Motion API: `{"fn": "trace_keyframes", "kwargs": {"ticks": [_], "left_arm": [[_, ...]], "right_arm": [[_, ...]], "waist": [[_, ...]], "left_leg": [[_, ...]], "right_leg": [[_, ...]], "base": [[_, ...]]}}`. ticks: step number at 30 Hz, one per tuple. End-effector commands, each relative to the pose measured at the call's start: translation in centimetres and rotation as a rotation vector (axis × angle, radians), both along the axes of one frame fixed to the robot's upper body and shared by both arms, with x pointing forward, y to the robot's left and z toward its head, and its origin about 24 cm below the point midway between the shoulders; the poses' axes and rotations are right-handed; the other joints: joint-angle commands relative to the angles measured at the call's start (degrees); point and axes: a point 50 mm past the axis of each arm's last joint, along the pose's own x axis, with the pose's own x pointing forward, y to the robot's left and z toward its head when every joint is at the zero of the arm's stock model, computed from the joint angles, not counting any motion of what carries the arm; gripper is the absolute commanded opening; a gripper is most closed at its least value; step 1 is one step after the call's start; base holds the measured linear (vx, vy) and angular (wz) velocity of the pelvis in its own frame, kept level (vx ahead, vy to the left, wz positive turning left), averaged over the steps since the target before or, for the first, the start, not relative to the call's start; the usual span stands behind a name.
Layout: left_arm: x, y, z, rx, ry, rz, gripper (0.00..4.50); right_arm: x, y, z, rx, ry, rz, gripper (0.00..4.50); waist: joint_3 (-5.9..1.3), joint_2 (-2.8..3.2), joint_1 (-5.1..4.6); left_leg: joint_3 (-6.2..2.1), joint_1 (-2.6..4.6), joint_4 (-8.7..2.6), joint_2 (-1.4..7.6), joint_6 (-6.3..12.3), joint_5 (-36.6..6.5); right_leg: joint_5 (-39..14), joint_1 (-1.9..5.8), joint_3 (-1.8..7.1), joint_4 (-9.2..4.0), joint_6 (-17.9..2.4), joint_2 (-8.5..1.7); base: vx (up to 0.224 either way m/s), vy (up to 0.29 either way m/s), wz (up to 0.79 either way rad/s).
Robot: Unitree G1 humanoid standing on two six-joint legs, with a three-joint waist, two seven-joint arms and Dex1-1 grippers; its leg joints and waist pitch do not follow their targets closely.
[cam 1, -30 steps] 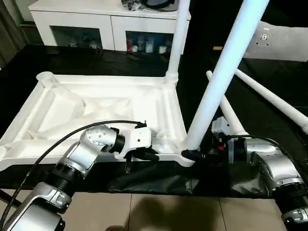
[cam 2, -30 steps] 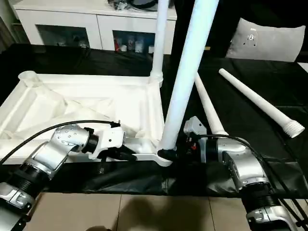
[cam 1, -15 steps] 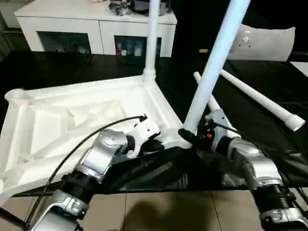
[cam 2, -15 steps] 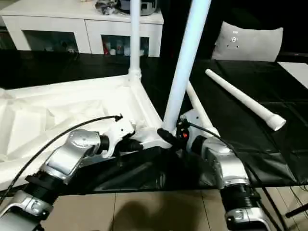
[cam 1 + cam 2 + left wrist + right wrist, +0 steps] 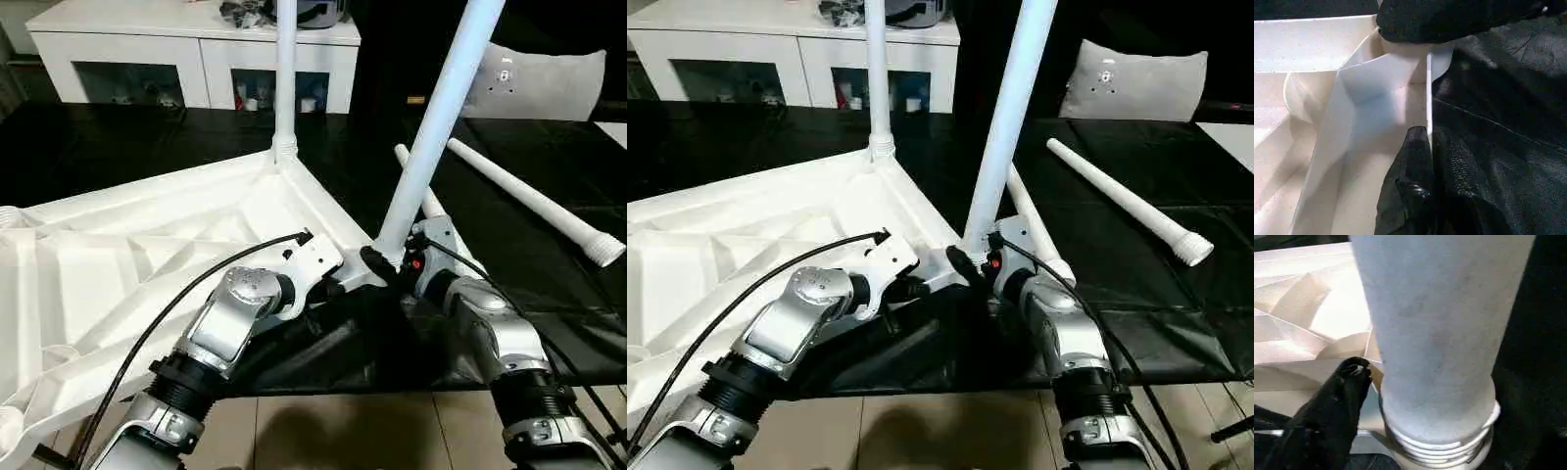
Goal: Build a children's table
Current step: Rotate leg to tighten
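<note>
On the black table (image 5: 147, 137), the white top (image 5: 118, 255) has swung round; left gripper (image 5: 1425, 142) pinches its edge, right gripper's (image 5: 387, 269) fingers widened beside the six-o'clock leg (image 5: 431, 127)

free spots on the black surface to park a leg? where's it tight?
Free: black cover between the cabinet and the tabletop; also between the two loose legs. Tight: near corner, both grippers crowd the mounted leg.

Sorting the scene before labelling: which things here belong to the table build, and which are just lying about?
Part of the job:
table top
two fitted legs
two loose legs

Lying about:
white cabinet
grey cushion
</note>
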Motion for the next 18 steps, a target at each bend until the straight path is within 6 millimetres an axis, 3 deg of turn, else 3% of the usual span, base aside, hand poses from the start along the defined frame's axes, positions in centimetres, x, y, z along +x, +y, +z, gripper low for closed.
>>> {"fn": "trace_keyframes", "kwargs": {"ticks": [1, 4, 10, 16, 18], "left_arm": [[0.0, 0.2, 0.2, 0.010, -0.045, -0.069, 0.00], [0.0, 1.2, -0.2, 0.068, -0.063, -0.127, 0.00], [-0.5, 2.3, -0.4, 0.099, -0.049, -0.272, 0.00], [-1.0, 3.3, -0.6, 0.135, -0.045, -0.428, 0.00], [-1.1, 3.4, -0.5, 0.139, -0.041, -0.464, 0.00]], "right_arm": [[-0.5, -0.5, 0.3, -0.013, -0.036, 0.093, 4.19], [-0.8, -1.5, 0.7, -0.042, -0.076, 0.161, 4.45], [-1.4, -3.0, 1.6, -0.075, -0.090, 0.311, 4.45], [-2.0, -3.9, 2.2, -0.111, -0.077, 0.482, 4.45], [-2.3, -3.9, 2.3, -0.106, -0.065, 0.535, 4.19]], "waist": [[-3.58, -0.13, 0.41], [-3.58, -0.09, 0.59], [-3.50, -0.06, 0.76], [-3.56, 0.06, 1.63], [-3.57, -0.05, 1.82]], "left_leg": [[-0.17, -0.56, -3.83, 2.19, 3.68, -14.0], [-0.18, -0.63, -3.81, 2.20, 4.21, -13.8], [-0.06, -0.43, -3.77, 2.44, 4.51, -14.0], [0.09, -0.12, -3.66, 2.51, 4.69, -14.0], [0.01, -0.14, -3.73, 2.63, 4.47, -14.0]], "right_leg": [[-20.1, 3.01, 2.06, -4.16, -8.2, -2.88], [-19.2, 3.09, 2.02, -4.07, -8.5, -2.88], [-19.0, 3.07, 2.09, -3.92, -9.6, -2.91], [-16.7, 3.01, 2.20, -3.65, -10.8, -2.88], [-17.1, 3.12, 2.19, -3.54, -10.9, -3.04]], "base": [[0.000, 0.000, 0.00], [0.000, 0.000, 0.00], [0.000, 0.000, 0.00], [0.000, 0.000, 0.00], [0.000, 0.000, 0.00]]}}
